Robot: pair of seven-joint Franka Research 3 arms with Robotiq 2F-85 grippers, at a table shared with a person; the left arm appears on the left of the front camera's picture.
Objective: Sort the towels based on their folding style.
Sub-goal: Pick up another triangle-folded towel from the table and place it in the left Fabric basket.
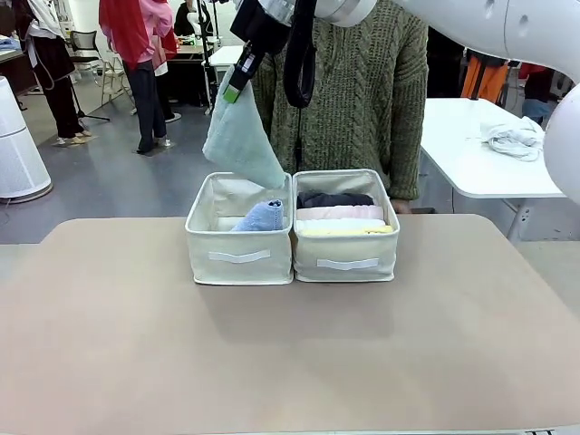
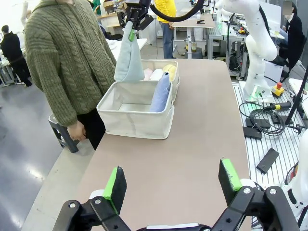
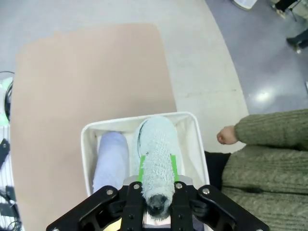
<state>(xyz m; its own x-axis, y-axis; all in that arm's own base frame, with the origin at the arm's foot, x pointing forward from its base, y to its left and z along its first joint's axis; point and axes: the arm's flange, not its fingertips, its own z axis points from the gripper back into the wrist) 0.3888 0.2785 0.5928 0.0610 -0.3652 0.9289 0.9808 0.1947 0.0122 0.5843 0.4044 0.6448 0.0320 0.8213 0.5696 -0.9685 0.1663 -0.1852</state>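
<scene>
Right claw (image 1: 237, 84) clamped on the tip of the pale blue-grey cone towel (image 1: 243, 136), which I hold up over the left bin (image 1: 237, 258).

The towel hangs point-up from my closed fingers, its wide end just above the bin's far rim. The periwinkle blue cone (image 1: 261, 217) lies inside that bin. The right bin (image 1: 346, 263) touches it side by side and holds four rolls: dark grey (image 1: 333, 199) farthest, then pink (image 1: 340, 213), white (image 1: 340, 223) and yellow (image 1: 349, 231) nearest. My left claw (image 2: 173, 180) is spread wide and holds nothing, high over the bare table (image 1: 290, 362), well apart from the bins. A person in a green knit sweater (image 1: 362, 91) stands right behind the bins, one hand (image 3: 226, 135) beside the left bin's far edge.
</scene>
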